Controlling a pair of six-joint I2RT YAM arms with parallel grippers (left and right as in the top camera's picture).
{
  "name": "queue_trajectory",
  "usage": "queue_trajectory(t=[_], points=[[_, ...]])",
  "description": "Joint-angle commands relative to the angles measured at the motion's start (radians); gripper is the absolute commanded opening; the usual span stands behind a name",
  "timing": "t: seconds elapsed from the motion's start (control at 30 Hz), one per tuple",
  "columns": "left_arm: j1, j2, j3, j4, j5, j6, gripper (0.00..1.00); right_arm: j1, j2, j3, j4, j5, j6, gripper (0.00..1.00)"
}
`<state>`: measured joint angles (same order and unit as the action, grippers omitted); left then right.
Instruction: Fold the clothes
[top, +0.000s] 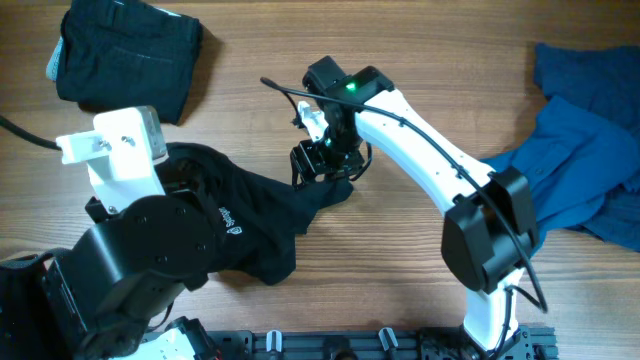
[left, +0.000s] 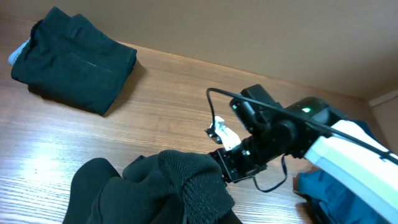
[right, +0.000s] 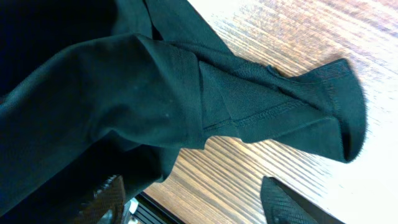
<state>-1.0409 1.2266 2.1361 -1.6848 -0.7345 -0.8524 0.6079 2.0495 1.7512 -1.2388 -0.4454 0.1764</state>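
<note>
**Sleeve at my right pincer**

Overhead shows the black shirt (top: 250, 215) running left-to-right, its left end held up off the bench (top: 420, 60), sleeve pointing right; my right wrist view shows my right pincer (right: 199, 205) open at that sleeve's hem; my left pincer, hidden, is closed on bunched shirt cloth.

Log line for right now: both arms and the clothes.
left fingers: hidden, shut on black shirt | right fingers: open at its hem | folded black garment: far left | blue garment: right, unfolded
</note>
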Motion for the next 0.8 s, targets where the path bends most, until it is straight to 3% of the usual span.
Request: queue_trajectory(t=[0.0,0.37,0.77], points=[[-0.004,-0.002,0.018,0.001,-0.002,-0.020,0.06,0.025,0.051,0.005,0.008,0.009,-0.021,0.66],[-0.004,-0.002,0.018,0.001,0.005,-0.020,0.06,0.119,0.119,0.000,0.064,0.011,-0.003,0.66],[-0.004,-0.003,0.018,0.001,0.012,-0.020,0.06,0.122,0.139,-0.059,0.151,0.011,0.058,0.66]])
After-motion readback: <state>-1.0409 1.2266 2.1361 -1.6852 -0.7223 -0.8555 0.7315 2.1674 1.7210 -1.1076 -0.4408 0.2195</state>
